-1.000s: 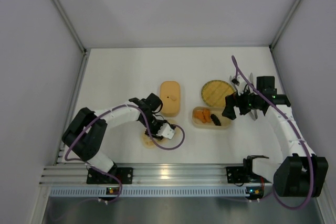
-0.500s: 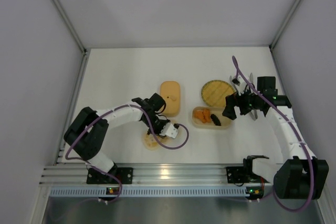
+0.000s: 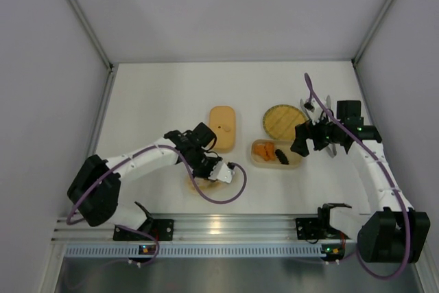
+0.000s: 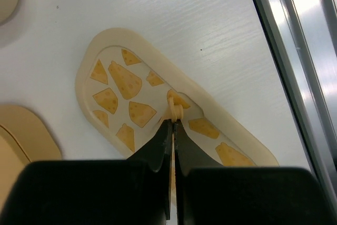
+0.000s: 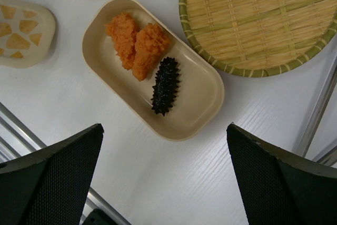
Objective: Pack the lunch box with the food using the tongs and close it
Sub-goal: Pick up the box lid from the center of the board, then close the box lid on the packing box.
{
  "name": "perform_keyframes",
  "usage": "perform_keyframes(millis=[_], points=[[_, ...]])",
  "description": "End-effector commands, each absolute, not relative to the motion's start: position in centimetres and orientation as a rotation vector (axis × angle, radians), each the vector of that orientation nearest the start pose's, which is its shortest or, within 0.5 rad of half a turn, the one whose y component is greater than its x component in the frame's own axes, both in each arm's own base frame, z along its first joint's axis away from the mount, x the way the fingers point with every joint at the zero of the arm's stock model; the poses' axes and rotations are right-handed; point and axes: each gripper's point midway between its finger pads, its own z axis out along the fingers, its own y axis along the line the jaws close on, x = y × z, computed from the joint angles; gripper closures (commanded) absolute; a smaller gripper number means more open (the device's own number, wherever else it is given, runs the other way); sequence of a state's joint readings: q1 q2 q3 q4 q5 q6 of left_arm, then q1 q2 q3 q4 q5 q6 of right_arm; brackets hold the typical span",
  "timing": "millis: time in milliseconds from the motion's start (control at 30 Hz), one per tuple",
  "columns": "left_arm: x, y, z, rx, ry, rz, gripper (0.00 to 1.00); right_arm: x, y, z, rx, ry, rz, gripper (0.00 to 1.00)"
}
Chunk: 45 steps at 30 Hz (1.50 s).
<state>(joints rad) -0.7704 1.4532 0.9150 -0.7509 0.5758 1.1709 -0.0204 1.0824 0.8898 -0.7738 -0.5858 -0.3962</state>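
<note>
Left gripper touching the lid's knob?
Touching. Left wrist view: the left gripper is shut on the knob of the lid, no gap.

The round plate looks woven from matt bamboo strips, and the lunch box tray is smooth beige plastic. The orange chunks look rough and crumbly, the dark piece spiky.

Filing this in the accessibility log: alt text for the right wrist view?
An open beige lunch box on a white table holds two orange chunks and a dark spiky piece. A round woven plate sits beside it at upper right, a cheese-patterned lid at the left edge; the right claw hangs wide open above.
</note>
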Motion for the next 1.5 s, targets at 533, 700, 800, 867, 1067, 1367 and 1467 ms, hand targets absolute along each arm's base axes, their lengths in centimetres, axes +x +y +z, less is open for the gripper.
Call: perform_keyframes(millis=[533,700,800,867,1067,1367,1467], points=[[18.8,-27.9,20.3,-3.674,-1.212,0.608,1.00,25.4,9.0,16.2,-0.658,2.224,0.591,0.01],[20.8,-30.3,20.8,-3.881,-0.838,0.436,1.00,25.3,9.2,16.2,-0.645,2.230,0.617,0.01],[22.0,-31.9,20.3,-3.963,-0.635,0.349,1.00,25.2,9.1,16.2,-0.625,2.239,0.643,0.01],[23.2,-33.3,20.6,-4.029,-0.561,0.283,1.00,25.1,9.0,16.4,-0.609,2.238,0.664,0.01],[25.0,-36.7,19.9,-4.173,-0.312,0.217,1.00,25.2,7.2,16.6,-0.534,2.260,0.689,0.01],[25.7,-42.3,19.6,-4.358,0.086,0.069,1.00,25.9,4.2,16.0,-0.312,2.309,0.894,0.01],[25.4,-43.9,19.3,-4.387,0.115,0.098,1.00,26.0,3.0,15.8,-0.246,2.302,0.960,0.01]])
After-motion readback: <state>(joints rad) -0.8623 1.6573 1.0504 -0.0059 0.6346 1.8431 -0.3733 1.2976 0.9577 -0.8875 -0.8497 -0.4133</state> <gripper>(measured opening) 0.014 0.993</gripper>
